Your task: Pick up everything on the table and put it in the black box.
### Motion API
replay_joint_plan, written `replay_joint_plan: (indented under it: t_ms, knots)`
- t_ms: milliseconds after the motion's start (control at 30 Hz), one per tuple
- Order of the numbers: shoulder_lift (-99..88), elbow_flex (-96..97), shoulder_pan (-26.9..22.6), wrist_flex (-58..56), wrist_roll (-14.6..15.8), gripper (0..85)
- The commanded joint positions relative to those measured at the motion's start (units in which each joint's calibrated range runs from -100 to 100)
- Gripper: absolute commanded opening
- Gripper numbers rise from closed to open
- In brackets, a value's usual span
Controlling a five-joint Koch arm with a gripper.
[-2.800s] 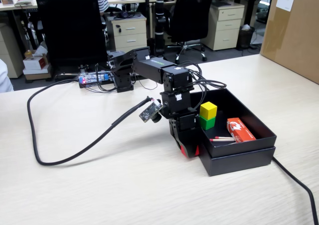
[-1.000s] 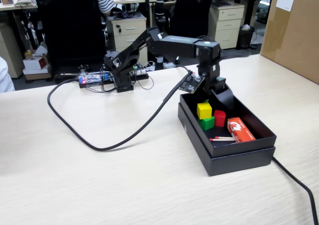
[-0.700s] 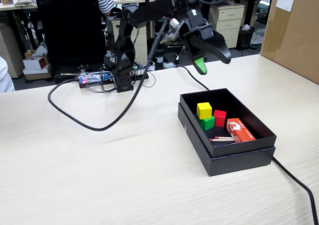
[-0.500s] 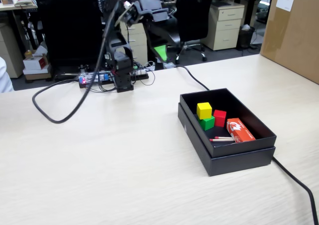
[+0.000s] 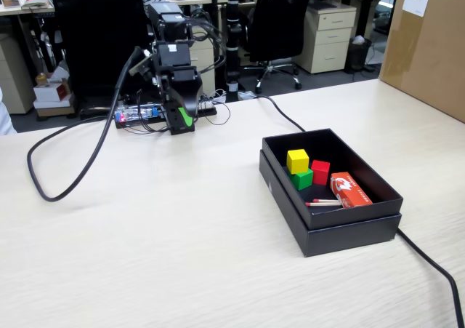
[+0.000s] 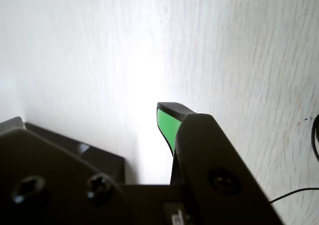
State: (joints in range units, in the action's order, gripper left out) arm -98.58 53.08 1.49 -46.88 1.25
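The black box (image 5: 341,230) sits on the table (image 5: 182,241) at the right of the fixed view. Inside it a yellow cube (image 5: 297,161) rests on a green cube (image 5: 304,179), and a red cube (image 5: 320,172) stands beside them. My gripper (image 5: 183,121) hangs folded down over the arm's base at the back left, far from the box. In the wrist view my gripper (image 6: 94,119) is open, its green-padded fingertips (image 6: 167,122) wide apart with only bare tabletop between them.
A red-orange matchbox (image 5: 350,190) and matchsticks (image 5: 323,203) also lie in the box. A black cable (image 5: 69,190) loops across the left of the table; another (image 5: 436,270) runs off front right. A brown carton (image 5: 429,44) stands back right.
The red cube went from the table beside the box into the box. The arm then rose, swung back left and folded down over its base, with its gripper empty.
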Motion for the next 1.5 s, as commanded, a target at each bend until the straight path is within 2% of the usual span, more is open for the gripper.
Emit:
replay_joint_plan:
  t_ms: [0, 367, 500, 667, 800, 1467]
  knots:
    - [-1.42, 1.13, 0.88, 5.63, -0.2, 51.9]
    - [-1.42, 21.35, 1.17, 25.24, -1.32, 52.1]
    - [-1.42, 30.24, 0.93, 35.09, -2.88, 52.0]
    - [-1.42, 35.59, 0.93, 40.53, -4.05, 52.0]
    - [-1.42, 43.11, 0.78, 49.52, -5.91, 52.0]
    - [-1.42, 44.11, 0.29, 47.7, -5.81, 49.1]
